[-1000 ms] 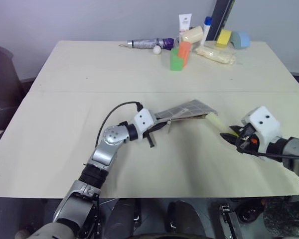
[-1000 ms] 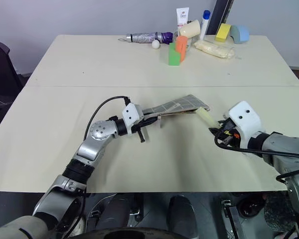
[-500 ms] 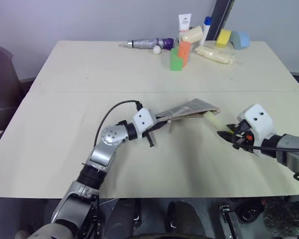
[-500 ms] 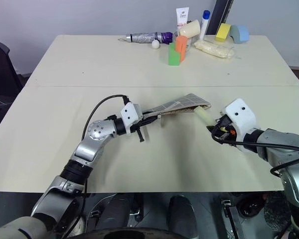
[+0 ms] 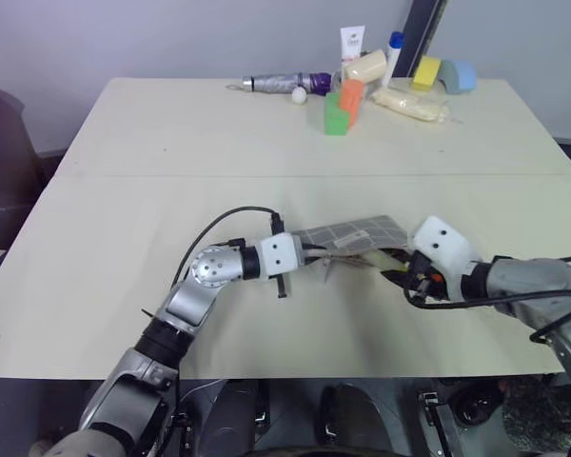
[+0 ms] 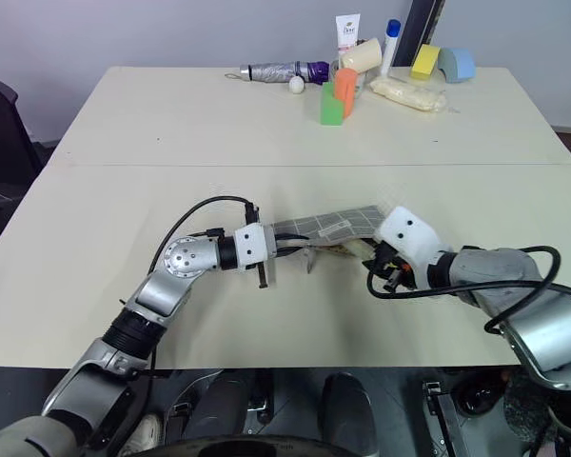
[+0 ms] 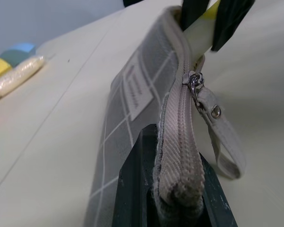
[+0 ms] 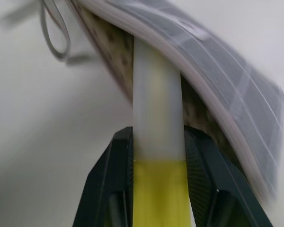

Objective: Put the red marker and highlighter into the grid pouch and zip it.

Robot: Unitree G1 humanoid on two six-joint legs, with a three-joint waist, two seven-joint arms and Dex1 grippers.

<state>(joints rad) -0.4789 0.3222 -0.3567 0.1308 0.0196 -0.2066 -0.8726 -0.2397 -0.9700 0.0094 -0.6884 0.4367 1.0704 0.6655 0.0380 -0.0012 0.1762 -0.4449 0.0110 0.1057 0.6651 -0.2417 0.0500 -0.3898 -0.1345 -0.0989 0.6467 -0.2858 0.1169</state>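
A: Status on the left end effector (image 7: 173,189)?
B: Clamped tight on the zipper-edge corner of the grid pouch (image 5: 347,234), holding that end lifted off the tabletop (image 5: 124,143). Zipper pull (image 7: 193,85) and its loop hang loose beside the mouth.
A: Right end effector (image 8: 157,165)?
B: Gripping the highlighter (image 8: 157,127) at the yellow cap end, fingers (image 8: 114,170) on both sides. Pale barrel points into the pouch's open mouth, tip already under the upper flap.
A: Pouch location?
B: Mid tabletop, between the two arms, tilted, far end low.
A: Red marker?
B: Can't tell. Clutter at the far edge: green block (image 5: 336,116), orange block (image 5: 352,95).
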